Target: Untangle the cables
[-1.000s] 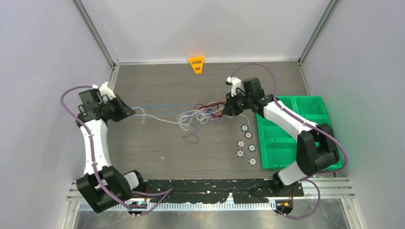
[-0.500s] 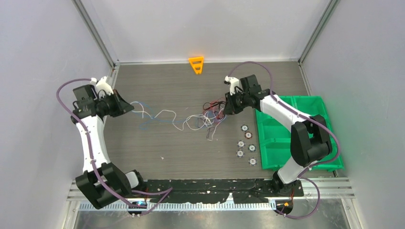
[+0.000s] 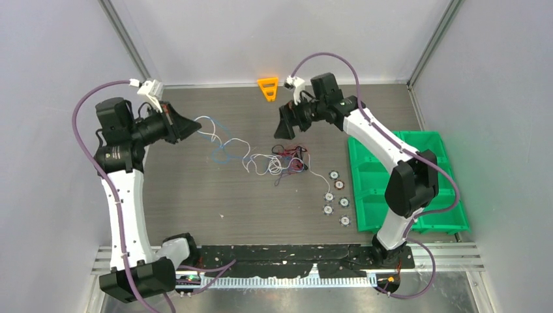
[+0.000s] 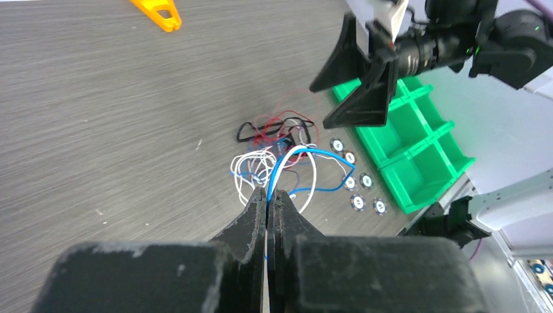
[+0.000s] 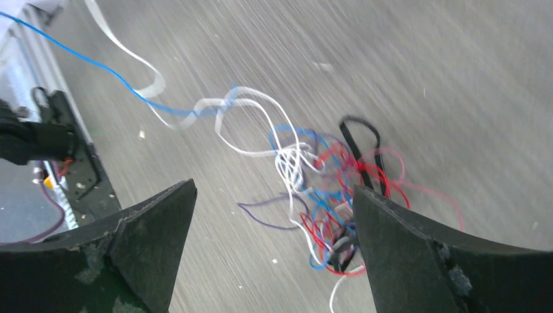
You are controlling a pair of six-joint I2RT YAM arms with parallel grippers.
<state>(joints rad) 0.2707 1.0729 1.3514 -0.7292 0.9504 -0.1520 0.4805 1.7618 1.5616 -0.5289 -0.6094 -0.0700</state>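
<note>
Here the left gripper (image 4: 269, 195), far left of the green tray (image 3: 354, 182), pinches blue and white strands (image 4: 287, 160) held high, likely to draw them out of the cables (image 3: 287, 160) clumped just left of that tray; the right gripper (image 5: 272, 190) hangs spread above them, empty.

The cables (image 3: 282, 160) lie on the surface (image 3: 195, 195) between the left end effector (image 3: 197, 122) and the right end effector (image 3: 282, 125), directly ahead of the latter. Strands extend to the left end effector. Discs (image 3: 328, 196) lie right of the clump, beside the tray (image 3: 365, 195).
</note>
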